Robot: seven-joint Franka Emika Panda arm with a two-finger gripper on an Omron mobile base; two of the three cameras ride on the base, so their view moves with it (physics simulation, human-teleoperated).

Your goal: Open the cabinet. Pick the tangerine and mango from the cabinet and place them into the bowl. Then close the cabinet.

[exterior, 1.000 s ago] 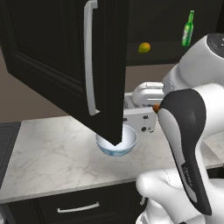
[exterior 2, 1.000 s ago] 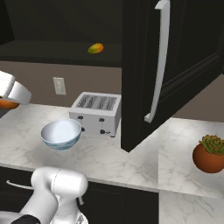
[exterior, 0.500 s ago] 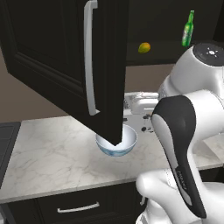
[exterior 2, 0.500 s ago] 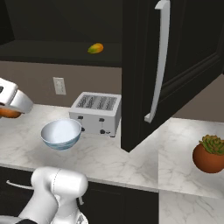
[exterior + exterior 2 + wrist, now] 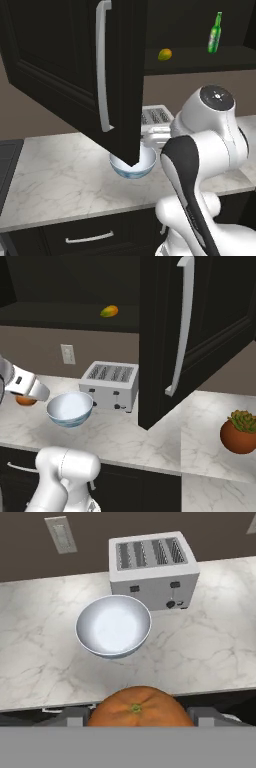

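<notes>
My gripper [image 5: 136, 716] is shut on the tangerine [image 5: 136, 707], a round orange fruit low in the hand view. From the right base view the tangerine [image 5: 24, 401] hangs under the hand, just left of the bowl [image 5: 70, 411]. The pale blue-white bowl [image 5: 113, 627] is empty and lies ahead of the gripper. The open door's lower corner partly covers the bowl [image 5: 144, 167]. The mango [image 5: 165, 54] lies on the shelf of the cabinet [image 5: 75, 65], whose doors stand open. It shows as an oval fruit [image 5: 109, 311] from the right.
A silver toaster [image 5: 152, 567] stands right behind the bowl against the wall. A green bottle [image 5: 215, 34] is on the cabinet shelf right of the mango. A potted plant [image 5: 241, 431] sits on the counter at the right. The open right door [image 5: 200, 321] juts over the counter.
The hand has come down and moved toward the bowl with the tangerine still in it. The arm has swung lower; bowl, mango and doors have not moved.
</notes>
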